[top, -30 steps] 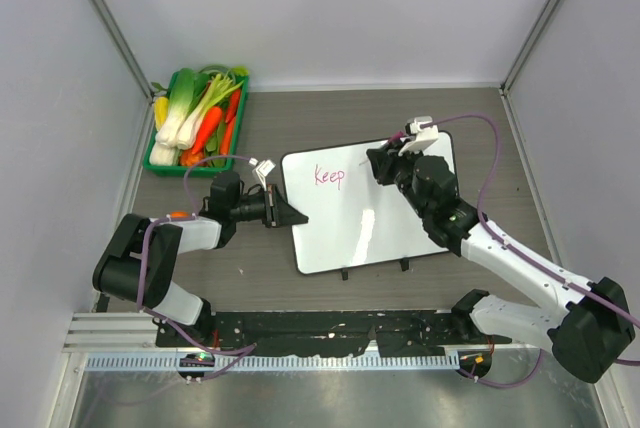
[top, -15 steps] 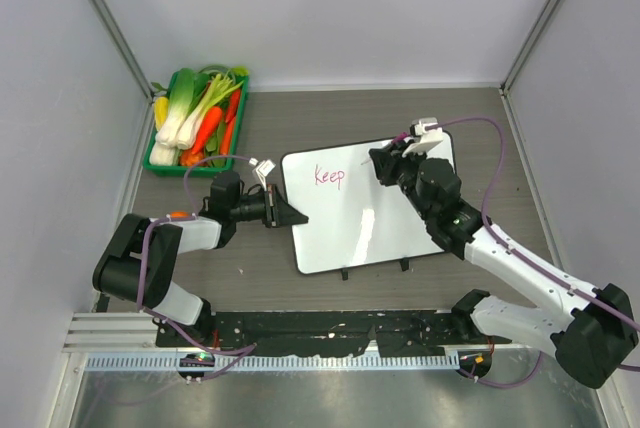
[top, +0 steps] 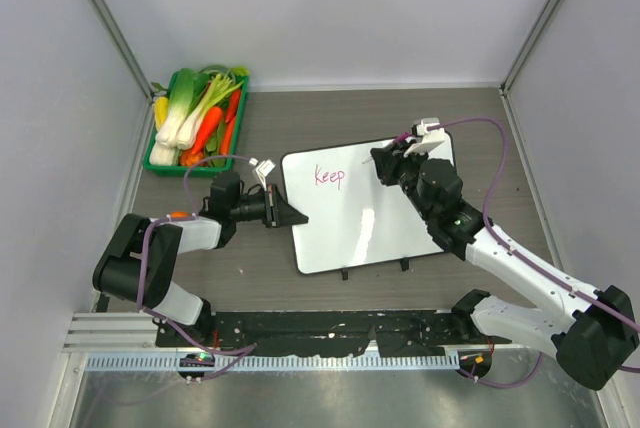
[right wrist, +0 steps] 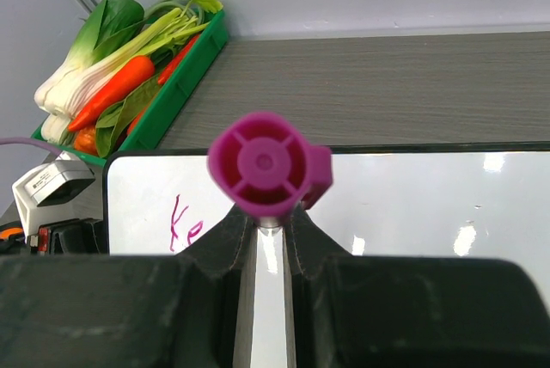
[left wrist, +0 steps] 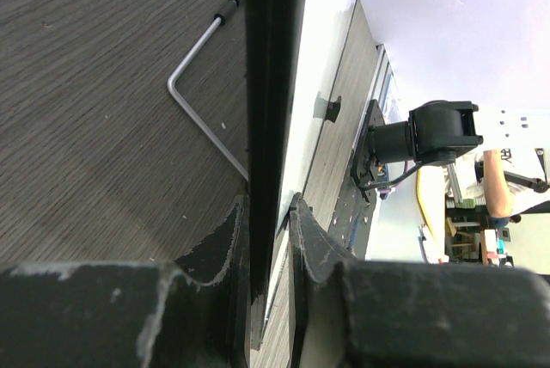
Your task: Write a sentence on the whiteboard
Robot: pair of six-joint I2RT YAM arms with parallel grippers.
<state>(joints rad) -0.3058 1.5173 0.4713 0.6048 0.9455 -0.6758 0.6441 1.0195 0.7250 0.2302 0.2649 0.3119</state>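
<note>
The whiteboard (top: 360,228) stands propped up at the middle of the table (top: 330,118), slightly skewed, with "Keep" (top: 329,176) in pink near its far left corner. The left gripper (left wrist: 269,213) has its fingers pinched on the board's left edge, apparently to stop it sliding under the pen. To the right of the word, the right gripper (right wrist: 266,222) clamps a magenta marker (right wrist: 262,166) between closed fingers, angled toward the blank surface for the next word. I cannot tell whether the tip touches. A green tray of vegetables (top: 150,153) sits well apart in the far left corner.

Grey wood-grain table (top: 330,118), pale walls (top: 330,8)
</note>
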